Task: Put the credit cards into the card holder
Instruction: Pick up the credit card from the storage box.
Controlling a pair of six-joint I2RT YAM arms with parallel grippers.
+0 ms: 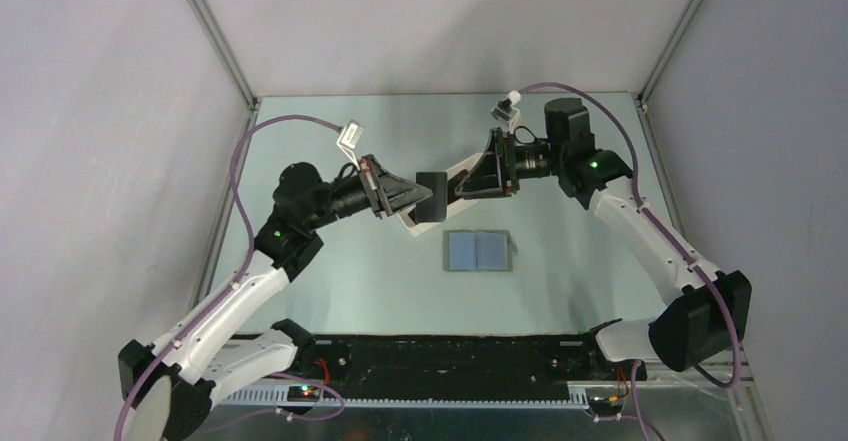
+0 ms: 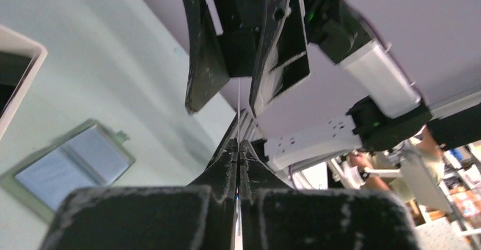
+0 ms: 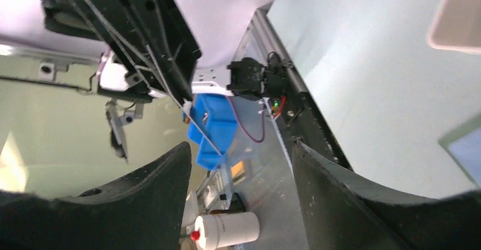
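Note:
A black credit card (image 1: 432, 195) hangs in the air between the two grippers, above the table's middle. My left gripper (image 1: 415, 199) is shut on one end of it. In the left wrist view the card (image 2: 239, 105) is a thin edge-on line running out from the left gripper (image 2: 239, 145). My right gripper (image 1: 462, 189) is open, its fingers (image 2: 201, 57) standing apart just short of the card's far end. The right wrist view has the right gripper (image 3: 239, 148) open, with the card's edge (image 3: 195, 124) beyond it. The card holder (image 1: 478, 251) lies open and flat, blue-grey side up.
A long white tray (image 1: 415, 223) lies under both grippers, mostly hidden; its corner (image 2: 22, 51) has something dark inside. The card holder (image 2: 74, 165) lies just in front of the tray. Metal frame rails run along the table's sides and near edge.

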